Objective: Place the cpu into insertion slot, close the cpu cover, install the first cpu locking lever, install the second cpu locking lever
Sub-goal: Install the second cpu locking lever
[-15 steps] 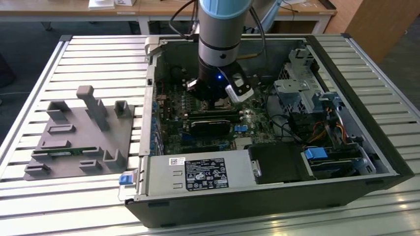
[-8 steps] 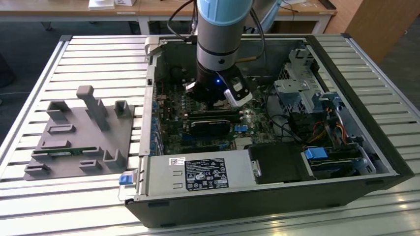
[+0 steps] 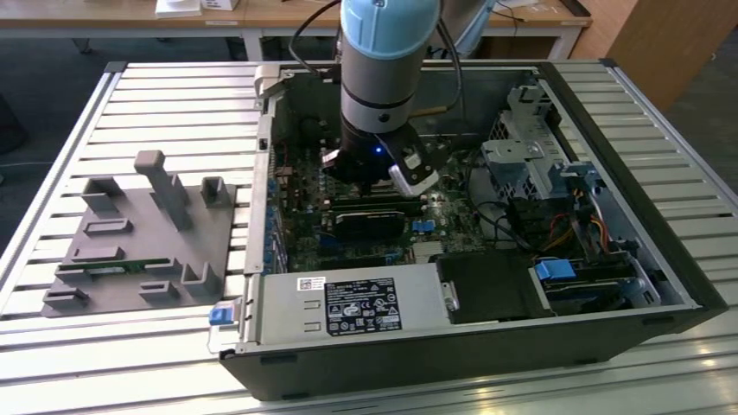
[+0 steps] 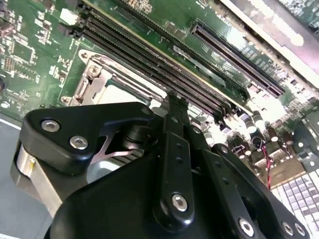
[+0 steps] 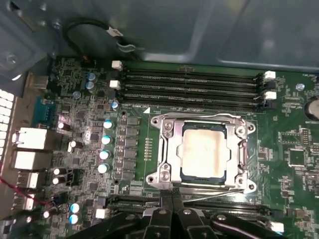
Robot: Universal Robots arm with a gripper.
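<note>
The cpu (image 5: 204, 152) already sits in the insertion slot (image 5: 238, 150) mid-motherboard, the cpu cover (image 5: 167, 149) down around it, and the gripper (image 5: 172, 195), fingertips pinched together, presses at the socket's near edge where the thin, springy lever wire wants a firm push.

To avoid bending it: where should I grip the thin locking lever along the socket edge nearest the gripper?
Pinch the locking lever across its thin straight rod, coming from above. It lies low along the cpu cover, so probably only its top and the side away from the cpu are free.
</note>
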